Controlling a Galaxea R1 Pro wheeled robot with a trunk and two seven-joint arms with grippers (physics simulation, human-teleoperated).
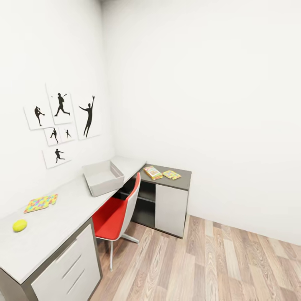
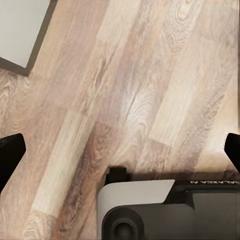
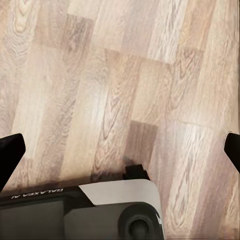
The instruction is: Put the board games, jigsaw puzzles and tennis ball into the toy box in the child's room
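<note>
The light grey toy box [image 1: 102, 177] stands on the table [image 1: 62, 221] near its corner, and its inside looks bare. A yellow-green tennis ball [image 1: 19, 225] lies at the near left of the grey top, with a confetti-coloured jigsaw puzzle [image 1: 41, 202] just beyond it. On the lower dark section rest a printed board game [image 1: 153, 172] and a second jigsaw puzzle [image 1: 172, 174]. The bed is out of view. My left gripper [image 2: 120, 150] and right gripper [image 3: 120, 155] both hang open over the wood floor, holding nothing.
A red and white swivel chair [image 1: 119, 213] is tucked under the desk below the toy box. White drawers [image 1: 69, 271] front the near desk end. Plank floor [image 1: 217, 267] spreads to the right. My base [image 2: 145, 210] shows under the grippers. A pale panel corner [image 2: 20, 30] lies near the left gripper.
</note>
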